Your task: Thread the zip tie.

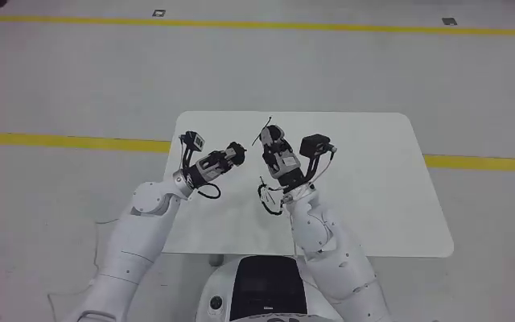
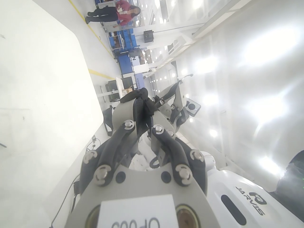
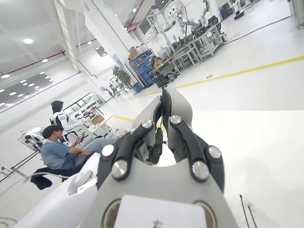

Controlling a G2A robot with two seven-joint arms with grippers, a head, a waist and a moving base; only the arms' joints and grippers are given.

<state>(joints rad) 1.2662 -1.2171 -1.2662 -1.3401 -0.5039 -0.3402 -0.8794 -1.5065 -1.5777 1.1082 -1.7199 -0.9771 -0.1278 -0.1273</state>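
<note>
A white table (image 1: 378,177) stands on a pale grey floor (image 1: 80,80) crossed by yellow lines (image 1: 241,24). Both arms are raised over the table, a little toward its 9 o'clock side.

The zip tie (image 1: 263,131) is a thin black strip held up above the table. It is pinched at the tip of the right gripper (image 1: 271,137). In the top view it slants along the line from 1 o'clock to 7 o'clock across the fingertips. The right gripper's fingers (image 3: 177,106) are pressed narrow on it, pad against pad, and a short dark end pokes out past their tips.

The left gripper (image 1: 239,150) sits just beside the right one, at its 9 o'clock, pointing toward the tie but apart from it. Its fingers (image 2: 124,111) are drawn together at the tips. I cannot tell whether anything lies between the dark pads.

The right wrist view shows two more thin black strips (image 3: 242,205) lying flat on the table, side by side and well apart from the held tie
</note>
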